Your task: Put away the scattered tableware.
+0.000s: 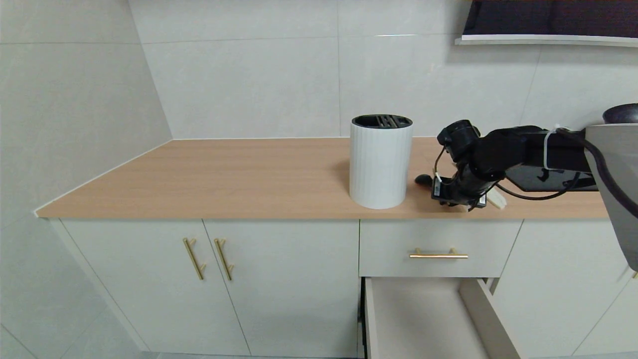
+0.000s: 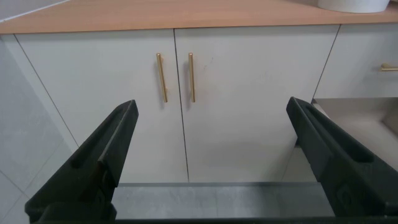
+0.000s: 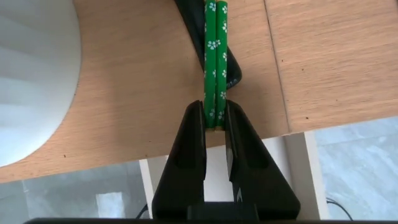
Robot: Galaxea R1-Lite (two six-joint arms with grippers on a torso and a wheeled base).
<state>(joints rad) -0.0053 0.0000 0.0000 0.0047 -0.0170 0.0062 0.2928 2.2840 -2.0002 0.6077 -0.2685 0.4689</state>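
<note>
My right fingers are closed on a pair of green chopsticks, pinching both sticks side by side close to one end, at the front edge of the worktop. The sticks run out from me across a black utensil, with the white holder just beside them. I cannot tell whether they rest on the utensil or are clear of it. I judge them light, stiff and smooth, so weight is no worry, but two thin rods held near an end may scissor apart or pivot in the grip. A hold nearer the middle would steady them, though the end hold leaves a long free length for dropping into the holder's slots. Firm, even pressure should keep the pair parallel. My left fingers stand wide apart with nothing between them, low before the cabinet doors.
</note>
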